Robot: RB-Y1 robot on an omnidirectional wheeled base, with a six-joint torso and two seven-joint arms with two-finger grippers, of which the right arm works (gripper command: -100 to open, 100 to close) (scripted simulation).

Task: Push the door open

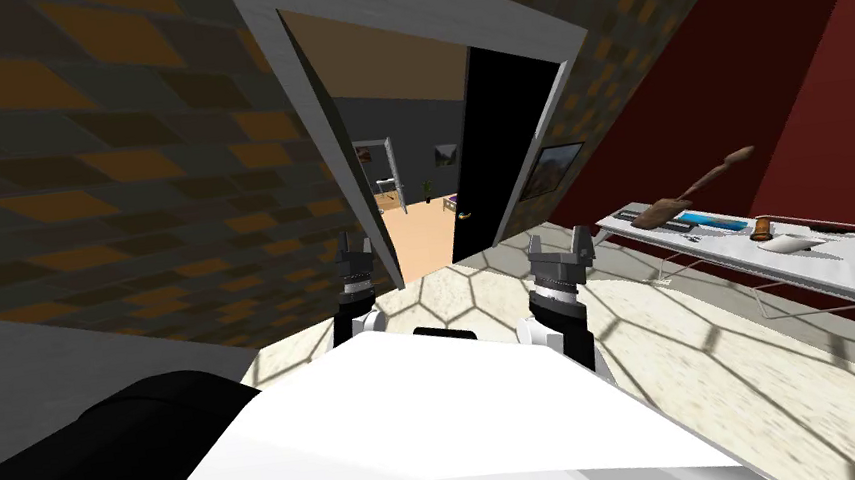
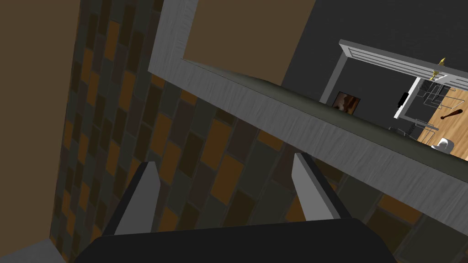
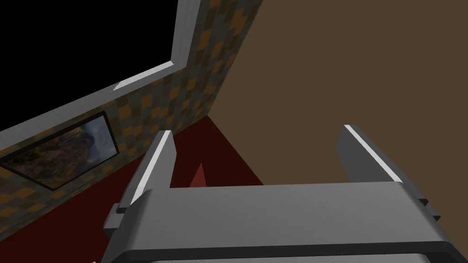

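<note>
both claws spread and empty, the door ahead of you standing part open

your left gripper (image 1: 353,251) has its fingers apart, raised near the grey door frame (image 1: 328,133) and facing the brown-and-orange tiled wall (image 1: 108,188). your right gripper (image 1: 569,244) is spread too and holds nothing, in front of the black door (image 1: 505,143) and short of it. the door fills the right part of the opening, its small handle (image 1: 465,214) at its left edge. a room with a wooden floor shows through the gap beside it.
</note>
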